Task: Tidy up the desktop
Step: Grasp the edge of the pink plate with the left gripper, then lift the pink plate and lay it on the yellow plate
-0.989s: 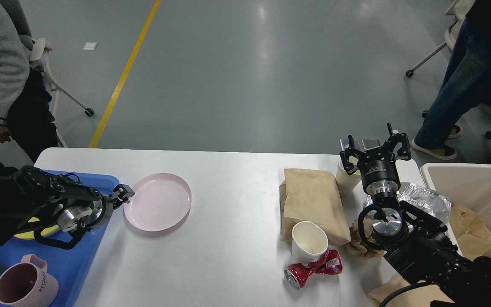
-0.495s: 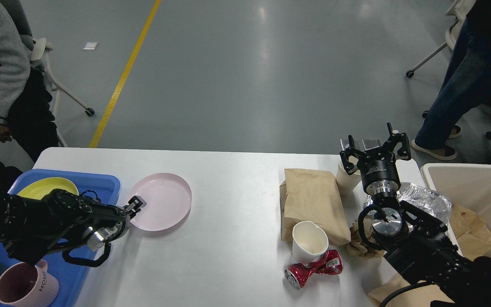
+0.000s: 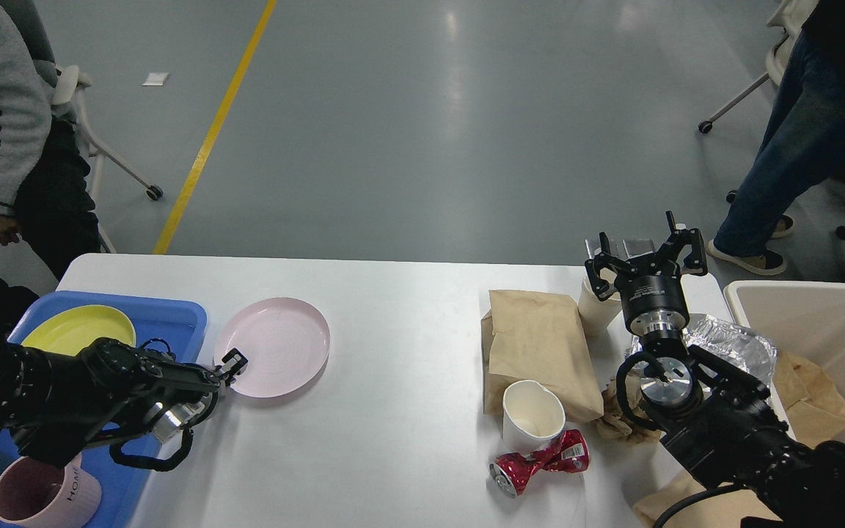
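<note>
Desktop point(image 3: 408, 440): white, fills lower frame, long edge facing me.

L gripper point(image 3: 232, 364): low at near-left rim of pink plate point(image 3: 276, 345), fingers at the rim; seen small and dark, cannot tell jaw gap or whether rim is pinched. Plate sits flat on desktop just R of blue tray point(image 3: 166, 312). Tray holds yellow plate point(image 3: 78, 328) and pink mug point(image 3: 41, 495).

R gripper point(image 3: 646, 253): raised over far-right desktop, jaws spread wide, holding nothing.

Near it: brown paper bag point(image 3: 536, 345) lying flat, white paper cup point(image 3: 532, 414) upright touching bag's near edge, crushed red can point(image 3: 540, 462) just in front of cup, foil point(image 3: 734, 341) beside cream bin point(image 3: 833, 323).
</note>
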